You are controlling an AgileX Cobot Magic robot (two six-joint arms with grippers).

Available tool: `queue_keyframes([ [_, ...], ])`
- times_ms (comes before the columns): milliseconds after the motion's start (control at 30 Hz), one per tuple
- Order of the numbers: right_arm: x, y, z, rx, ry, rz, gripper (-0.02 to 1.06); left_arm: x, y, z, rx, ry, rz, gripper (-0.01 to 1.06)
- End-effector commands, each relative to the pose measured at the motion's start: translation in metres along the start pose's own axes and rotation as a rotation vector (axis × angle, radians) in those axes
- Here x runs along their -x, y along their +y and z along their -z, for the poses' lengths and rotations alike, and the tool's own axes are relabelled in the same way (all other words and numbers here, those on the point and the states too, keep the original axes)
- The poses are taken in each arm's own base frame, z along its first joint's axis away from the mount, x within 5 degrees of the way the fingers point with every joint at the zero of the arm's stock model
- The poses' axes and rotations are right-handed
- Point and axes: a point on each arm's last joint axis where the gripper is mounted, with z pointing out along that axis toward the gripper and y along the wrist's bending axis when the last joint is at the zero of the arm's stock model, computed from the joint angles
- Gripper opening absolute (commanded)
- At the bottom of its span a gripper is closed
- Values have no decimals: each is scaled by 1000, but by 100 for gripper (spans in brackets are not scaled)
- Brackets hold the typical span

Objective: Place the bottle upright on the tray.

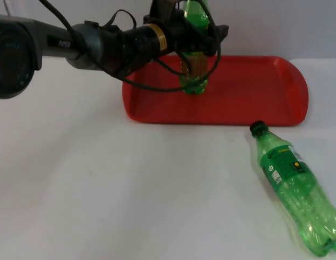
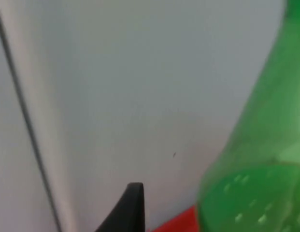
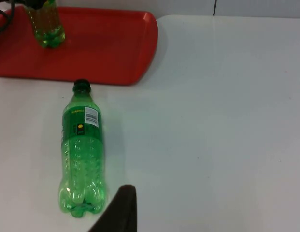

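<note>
Top view: an upright green bottle (image 1: 193, 76) on the red tray (image 1: 254, 92) near its far left corner is between the left claw's open fingers. Light, slippery, crushable; its firmer neck is best held.

A second bottle (image 1: 295, 189) is lying near the tabletop's (image 1: 103, 189) near right corner; the right claw (image 3: 116, 212) is waiting above it, open.

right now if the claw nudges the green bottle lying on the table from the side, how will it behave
The lying bottle is round and on its side on the white table, so it would probably roll. It looks empty and see-through, so likely light and easy to skid. Its thin ribbed plastic may dent under a firm squeeze.
</note>
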Motion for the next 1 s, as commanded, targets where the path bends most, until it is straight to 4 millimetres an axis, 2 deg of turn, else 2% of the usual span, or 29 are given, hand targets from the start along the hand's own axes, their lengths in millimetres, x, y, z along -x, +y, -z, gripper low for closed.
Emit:
queue_keyframes([
  [0,-1,0,-1,-1,0,-6,105,7,2,2,18,19,15,105],
  [467,-1,0,-1,-1,0,-6,105,13,0,40,61,169,33,105],
  [567,-1,0,-1,-1,0,-6,105,18,-5,58,69,208,45,105],
  [767,-1,0,-1,-1,0,-6,105,24,-11,79,73,248,62,105],
  [967,-1,0,-1,-1,0,-6,105,40,-19,108,79,279,46,105],
])
